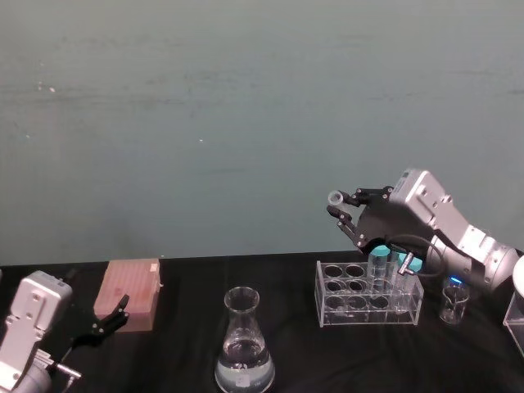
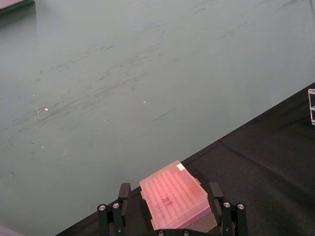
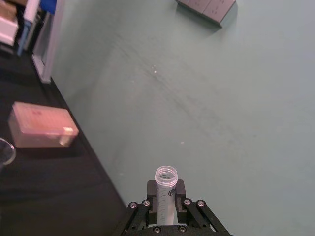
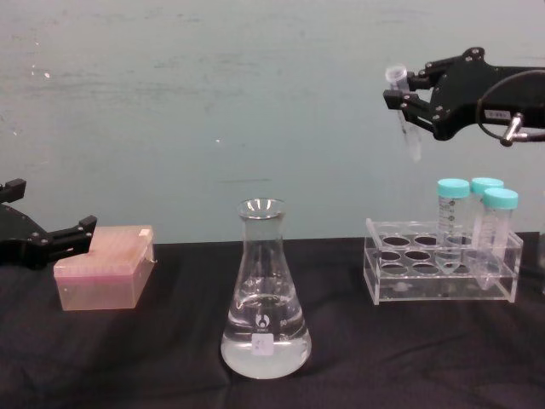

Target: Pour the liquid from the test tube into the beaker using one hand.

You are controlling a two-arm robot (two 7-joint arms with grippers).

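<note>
- Gripping the test tube [image 4: 403,111] just below its open rim, the right end effector [image 4: 407,95] is clenched on it and held high above the tube rack [image 4: 438,274], near the rack's left end in the chest view.
- The tube hangs nearly upright, its rim uppermost and its pointed tip well clear of the rack; whether any liquid is inside it cannot be told.
- A conical flask [image 4: 265,294] stands on the black bench [image 4: 153,358] to the left of the rack and apart from it, with clear liquid [image 4: 266,351] pooled in its wide base.
- 3 taller tubes with turquoise caps [image 4: 473,223] stand at the rack's right end.
- The left end effector [image 1: 109,317] sits low at the bench's left, fingers released, just beside a pink box [image 4: 106,266].
</note>
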